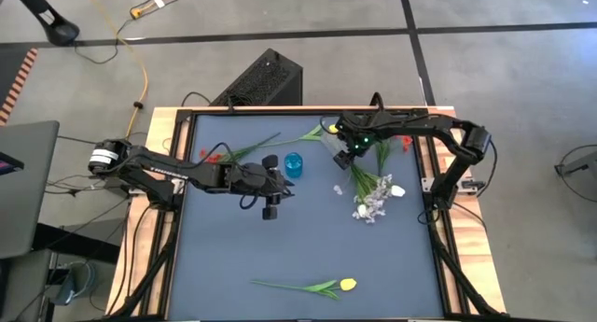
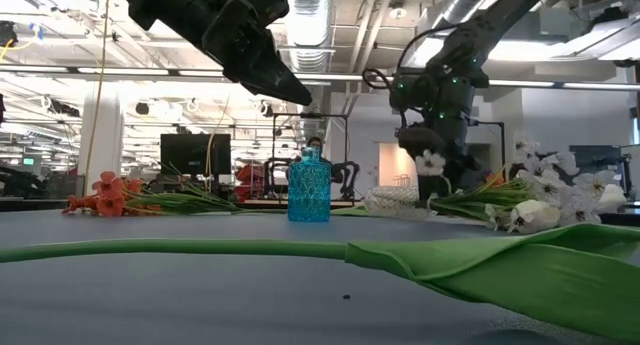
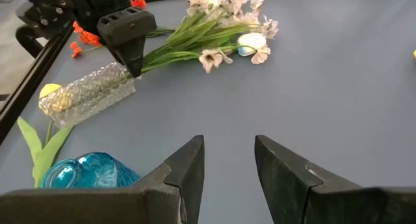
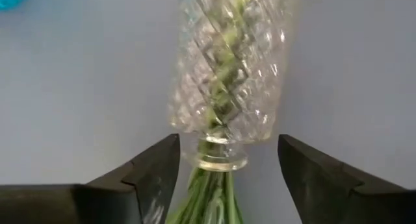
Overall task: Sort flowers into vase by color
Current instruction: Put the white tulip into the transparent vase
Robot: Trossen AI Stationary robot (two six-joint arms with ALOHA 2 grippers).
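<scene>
Progress, left to right. Red flowers (image 1: 213, 157) lie loose on the mat at the far left, unsorted. My left gripper (image 3: 229, 160) hangs above the mat near the blue vase (image 1: 294, 165), jaws partly apart and holding nothing; the blue vase stands upright and looks empty. Right of it, the clear vase (image 4: 229, 87) lies on its side with green stems already pushed into its mouth; a bunch of white and pale pink blossoms (image 1: 374, 199) fans out from it. My right gripper (image 4: 227, 167) straddles the neck of the clear vase, fingers wide on either side and not touching the glass. One yellow tulip (image 1: 341, 285) lies alone at the near edge, well apart from everything.

Judgement: one bundle is in, but its vase is down; reds and yellow are left.

Surface: dark blue-grey mat (image 1: 233, 247) in a wooden frame. Room: grey floor, a yellow cable, an open workshop with monitors behind.
</scene>
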